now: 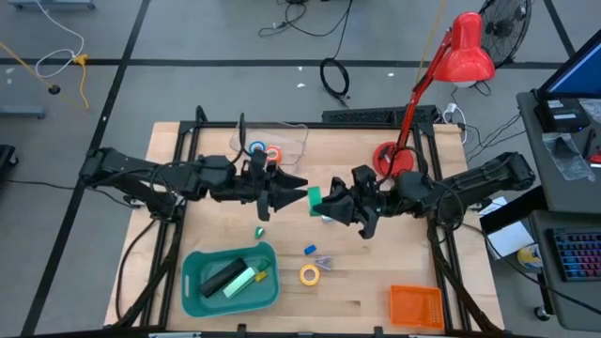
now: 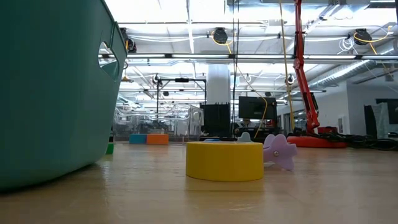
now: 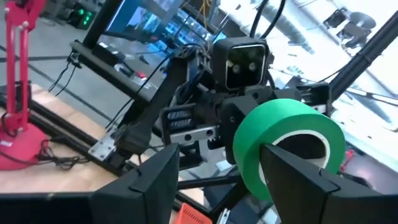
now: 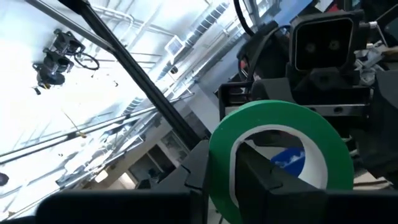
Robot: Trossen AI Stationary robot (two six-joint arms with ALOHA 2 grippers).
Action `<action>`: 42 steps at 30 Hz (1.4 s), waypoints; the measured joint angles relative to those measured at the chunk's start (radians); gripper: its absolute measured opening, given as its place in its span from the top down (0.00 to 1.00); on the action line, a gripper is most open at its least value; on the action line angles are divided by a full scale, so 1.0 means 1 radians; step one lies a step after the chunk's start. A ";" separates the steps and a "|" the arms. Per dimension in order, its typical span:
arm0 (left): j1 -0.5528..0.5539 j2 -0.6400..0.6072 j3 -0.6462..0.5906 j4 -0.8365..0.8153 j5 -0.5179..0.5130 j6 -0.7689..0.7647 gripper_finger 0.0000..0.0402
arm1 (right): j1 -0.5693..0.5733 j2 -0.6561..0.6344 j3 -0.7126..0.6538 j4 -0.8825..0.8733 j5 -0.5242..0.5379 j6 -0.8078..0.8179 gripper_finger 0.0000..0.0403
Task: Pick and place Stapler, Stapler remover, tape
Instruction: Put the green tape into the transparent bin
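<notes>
Two dark arms meet at the centre of the high view above a wooden tabletop [image 1: 376, 282]; the right gripper [image 1: 324, 202] has its jaws clamped on a green tape roll [image 1: 315, 199]; the left gripper [image 1: 293, 185], jaws spread wide and holding nothing, faces it; a yellow tape roll [image 1: 309, 274] lies lower centre beside a teal bin [image 1: 192, 272]; orange [image 1: 273, 154] and blue [image 1: 257, 148] rolls sit in a clear tray [image 1: 296, 141], upper centre.

No text, label, brand, number or sign can be read in any of the views. The monitor screens [image 3: 149, 28] behind the counter show only blurred blue content, and the green tape roll [image 3: 287, 146], the yellow tape roll [image 2: 224, 160] and the teal bin [image 2: 53, 87] carry no legible markings.
</notes>
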State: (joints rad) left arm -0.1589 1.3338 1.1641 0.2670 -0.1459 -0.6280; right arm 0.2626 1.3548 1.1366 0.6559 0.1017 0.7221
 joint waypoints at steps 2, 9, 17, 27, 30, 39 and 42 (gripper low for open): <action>0.000 0.000 0.000 -0.003 0.003 -0.001 0.43 | 0.000 0.001 -0.001 0.002 0.002 0.000 0.91; 0.001 0.000 0.000 0.001 0.009 0.019 0.43 | -0.001 0.001 -0.001 0.004 0.018 -0.014 0.91; -0.033 0.004 0.000 -0.002 0.066 0.100 0.43 | -0.005 0.003 -0.001 0.013 0.043 -0.023 0.91; -0.042 0.002 0.000 0.019 0.037 0.102 0.43 | -0.002 0.002 -0.001 0.015 0.034 -0.002 0.91; -0.031 0.002 0.000 0.018 0.031 0.096 0.43 | -0.002 0.002 -0.001 0.016 0.033 -0.002 0.91; 0.027 0.010 0.000 0.019 0.045 0.064 0.43 | 0.000 0.002 -0.001 0.017 0.031 -0.009 0.90; 0.035 0.018 0.001 0.017 0.063 0.050 0.43 | 0.000 0.002 -0.003 0.012 0.031 -0.009 0.90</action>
State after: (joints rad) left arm -0.1234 1.3522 1.1648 0.2836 -0.0829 -0.5781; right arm 0.2630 1.3567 1.1339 0.6684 0.1329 0.7136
